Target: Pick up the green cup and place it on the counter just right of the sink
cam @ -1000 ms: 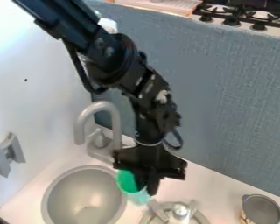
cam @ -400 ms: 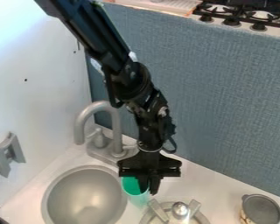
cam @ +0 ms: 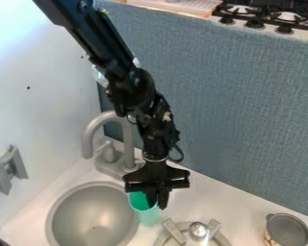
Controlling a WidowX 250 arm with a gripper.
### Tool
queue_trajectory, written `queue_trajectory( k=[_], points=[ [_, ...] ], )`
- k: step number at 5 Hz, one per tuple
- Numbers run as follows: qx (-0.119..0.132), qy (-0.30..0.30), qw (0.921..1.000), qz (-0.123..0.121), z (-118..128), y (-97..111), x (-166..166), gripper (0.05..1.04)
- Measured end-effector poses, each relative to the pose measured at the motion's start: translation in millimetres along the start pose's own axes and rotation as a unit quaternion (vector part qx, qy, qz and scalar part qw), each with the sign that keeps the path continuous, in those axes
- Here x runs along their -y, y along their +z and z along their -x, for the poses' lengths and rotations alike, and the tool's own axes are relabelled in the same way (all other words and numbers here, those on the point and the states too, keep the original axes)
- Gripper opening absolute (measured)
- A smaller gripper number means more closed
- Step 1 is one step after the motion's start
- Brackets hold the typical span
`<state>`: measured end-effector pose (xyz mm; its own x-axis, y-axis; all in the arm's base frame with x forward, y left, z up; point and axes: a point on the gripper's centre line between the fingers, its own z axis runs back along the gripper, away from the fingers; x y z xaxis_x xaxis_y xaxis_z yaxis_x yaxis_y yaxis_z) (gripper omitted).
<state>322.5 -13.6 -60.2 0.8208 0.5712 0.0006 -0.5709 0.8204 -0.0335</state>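
Cup [cam: 147, 217], green, stands at six o'clock in the view, its rim grasped by the gripper [cam: 158, 203] coming down from eleven. Around the cup, nearest first: the sink just beside at nine o'clock, a knobbed lid [cam: 198, 231] at four, the faucet at eleven, a container [cam: 289, 230] well apart between three and four, and, farthest, a stove [cam: 266, 24] at one.

Decent open patch of bench [cam: 237, 206] between the silver-knobbed lid [cam: 198, 230] and the grey-topped container [cam: 289, 230], with the blue wall [cam: 240, 110] boxing it in behind. Faucet side's tighter: the spout [cam: 111, 117] arches up behind the sink [cam: 57, 206], and the teal cup [cam: 147, 216] crowds the gap between sink and lid.
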Motion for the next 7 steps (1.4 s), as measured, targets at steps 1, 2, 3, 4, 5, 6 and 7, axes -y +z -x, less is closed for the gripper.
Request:
queue_trajectory(
  k=[1,2,3,4,5,6,7],
  points=[
    [-0.028,0.025,0.999,0.022,-3,-4,1,0.163],
    [-0.055,0.029,0.9972,0.042,0,-11,7,0.354],
    [-0.071,0.047,0.995,0.052,3,-9,11,0.658],
    [-0.082,0.072,0.993,0.045,6,-7,11,0.964],
    [-0.068,0.076,0.9943,0.032,0,10,10,1.006],
    [-0.023,0.03,0.9992,-0.014,2,45,18,1.001],
    [0.038,-0.062,0.9963,-0.046,21,85,39,1.001]
  ],
)
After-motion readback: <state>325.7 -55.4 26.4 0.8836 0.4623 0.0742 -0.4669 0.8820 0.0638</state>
